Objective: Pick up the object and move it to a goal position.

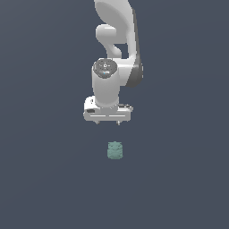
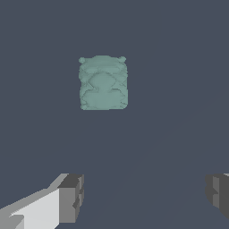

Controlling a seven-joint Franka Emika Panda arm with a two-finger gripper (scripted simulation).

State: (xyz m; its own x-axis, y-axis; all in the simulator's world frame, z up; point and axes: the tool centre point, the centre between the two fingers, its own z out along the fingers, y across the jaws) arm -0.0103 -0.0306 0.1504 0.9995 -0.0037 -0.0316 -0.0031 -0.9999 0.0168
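1. Sitting on the dark floor is the object [image 1: 115,150], a small green lump lying below the gripper [image 1: 108,122] and not touching it.
2. It is looking light and hard, I think, with bumpy ridges that are helping fingers hold on.
3. Its two flat sides are looking like the best place to squeeze.
4. The gripper is hanging wide open and holding nothing, with its fingers [image 2: 71,197] standing much wider apart than the object.
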